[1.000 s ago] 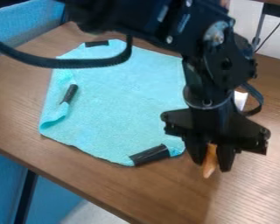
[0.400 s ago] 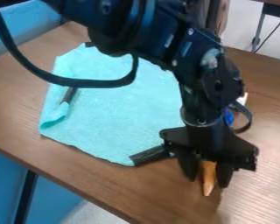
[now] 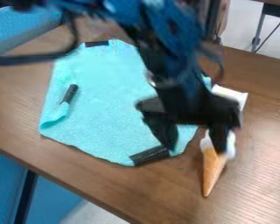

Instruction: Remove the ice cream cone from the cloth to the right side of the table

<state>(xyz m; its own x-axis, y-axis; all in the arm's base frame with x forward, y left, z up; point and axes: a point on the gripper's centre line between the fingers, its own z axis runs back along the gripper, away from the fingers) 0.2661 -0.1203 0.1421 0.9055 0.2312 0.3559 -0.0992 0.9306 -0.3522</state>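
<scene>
Just right of the cloth (image 3: 107, 105), the ice cream cone (image 3: 212, 169) lies on the tabletop (image 3: 142, 192), probably light, stiff and slippery near its tip, so best pinched across the wider wafer; the end effector (image 3: 194, 144) hangs wide open, apparently empty.

i see pale floor (image 3: 92, 214) beyond the wood-grain table (image 3: 136, 192), blue surfaces (image 3: 54, 197) at left, a black cable (image 3: 271, 35) upper right, and light glossing the tabletop's right side.
</scene>
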